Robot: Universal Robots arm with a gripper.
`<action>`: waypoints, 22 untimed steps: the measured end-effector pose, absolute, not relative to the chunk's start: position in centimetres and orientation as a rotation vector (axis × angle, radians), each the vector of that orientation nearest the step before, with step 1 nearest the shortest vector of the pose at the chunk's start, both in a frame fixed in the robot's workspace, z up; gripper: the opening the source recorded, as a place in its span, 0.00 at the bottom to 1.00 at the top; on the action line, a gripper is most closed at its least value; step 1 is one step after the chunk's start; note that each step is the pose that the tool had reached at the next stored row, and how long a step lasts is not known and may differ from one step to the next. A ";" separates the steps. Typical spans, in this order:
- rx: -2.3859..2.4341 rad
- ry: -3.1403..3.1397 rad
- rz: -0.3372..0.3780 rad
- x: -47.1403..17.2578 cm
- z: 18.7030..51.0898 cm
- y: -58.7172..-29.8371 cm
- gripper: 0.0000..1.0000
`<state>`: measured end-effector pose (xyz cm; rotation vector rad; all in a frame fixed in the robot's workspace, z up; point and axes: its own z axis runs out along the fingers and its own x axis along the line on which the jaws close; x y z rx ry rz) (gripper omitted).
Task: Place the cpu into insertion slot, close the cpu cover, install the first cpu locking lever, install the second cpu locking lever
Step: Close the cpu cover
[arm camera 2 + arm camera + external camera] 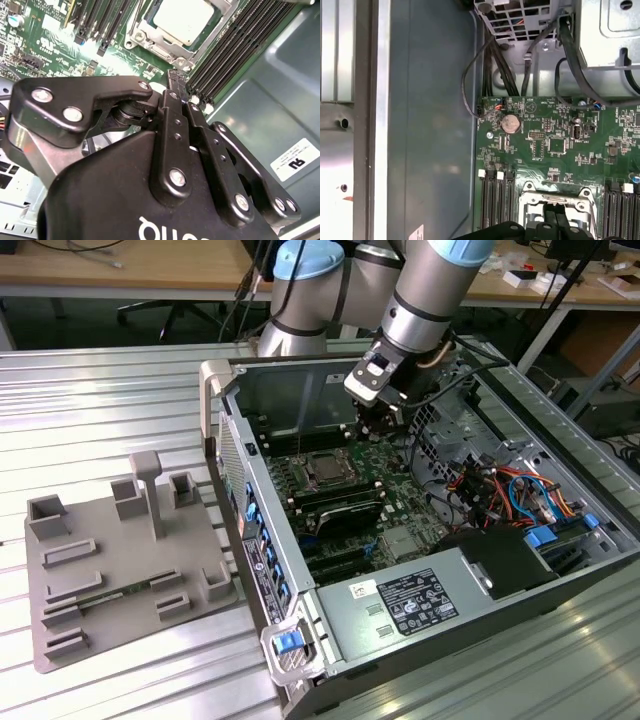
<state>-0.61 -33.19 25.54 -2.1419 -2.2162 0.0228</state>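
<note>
- While the gripper (379, 430) hovers over the motherboard (550, 145), its jaws are pressed together, pinching nothing.
- The cpu (182, 20) lies in the insertion slot (159, 51), framed by the cpu cover (141, 25).

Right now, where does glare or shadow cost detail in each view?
Second wrist view: glare washes the cpu top pale; the black gripper blocks the foreground. First wrist view: soft reflections on the chassis wall. Exterior view: sheen on the table slats.

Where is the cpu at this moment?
In the second wrist view the cpu sits in the insertion slot on the motherboard, flanked by black memory slots, just beyond the pincer.
</note>
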 end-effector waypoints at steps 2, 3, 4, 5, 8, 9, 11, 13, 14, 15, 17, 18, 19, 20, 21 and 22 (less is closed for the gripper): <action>-2.142 -2.216 0.022 -0.8 25.5 -33.2 0.11; -2.141 -2.216 0.022 -0.9 25.5 -33.2 0.11; -2.140 -2.215 0.019 -1.3 25.4 -33.2 0.11; -2.139 -2.214 0.017 -1.6 25.3 -33.3 0.11; -2.136 -2.213 0.013 -2.4 25.1 -33.5 0.11; -2.135 -2.213 0.012 -2.5 25.1 -33.5 0.11; -2.131 -2.215 0.009 -2.8 24.8 -33.7 0.11; -2.128 -2.217 0.009 -3.0 24.6 -33.9 0.11; -2.127 -2.217 0.009 -3.1 24.5 -34.0 0.11; -2.126 -2.218 0.008 -3.3 24.5 -34.1 0.11; -2.124 -2.220 0.008 -3.6 24.3 -34.4 0.11; -2.122 -2.221 0.008 -3.7 24.2 -34.6 0.11; -2.121 -2.223 0.007 -3.9 24.1 -34.6 0.11; -2.118 -2.226 0.007 -4.1 23.9 -34.7 0.11; -2.116 -2.228 0.008 -4.2 23.8 -34.7 0.11; -2.114 -2.230 0.008 -4.3 23.6 -34.7 0.11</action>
